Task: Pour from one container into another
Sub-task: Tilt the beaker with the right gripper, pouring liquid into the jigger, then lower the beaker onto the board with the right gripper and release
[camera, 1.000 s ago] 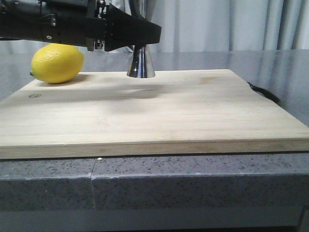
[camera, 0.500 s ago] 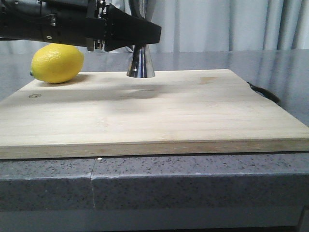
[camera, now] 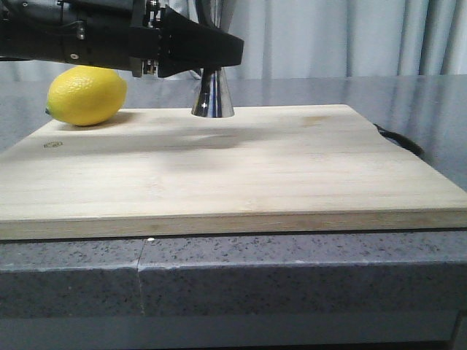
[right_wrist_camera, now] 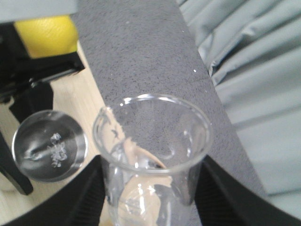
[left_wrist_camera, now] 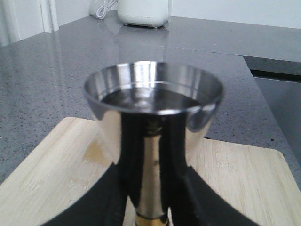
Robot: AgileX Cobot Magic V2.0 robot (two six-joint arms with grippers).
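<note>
The steel jigger (camera: 212,98) is held upright above the wooden cutting board (camera: 241,168). My left gripper (camera: 191,51) is shut on its narrow waist. In the left wrist view the jigger's upper cup (left_wrist_camera: 153,101) holds liquid, and the black fingers (left_wrist_camera: 101,207) of my left gripper (left_wrist_camera: 150,193) press either side of the stem. My right gripper (right_wrist_camera: 153,188) is shut on the clear glass beaker (right_wrist_camera: 153,150), held high and beside the jigger's mouth (right_wrist_camera: 49,146). I cannot tell whether the beaker holds liquid. The right gripper is out of the front view.
A yellow lemon (camera: 86,95) lies on the board's far left corner, just behind the left arm. A dark cord (camera: 398,138) runs off the board's right edge. Grey stone counter surrounds the board. A white appliance (left_wrist_camera: 143,12) stands far back; curtains hang behind.
</note>
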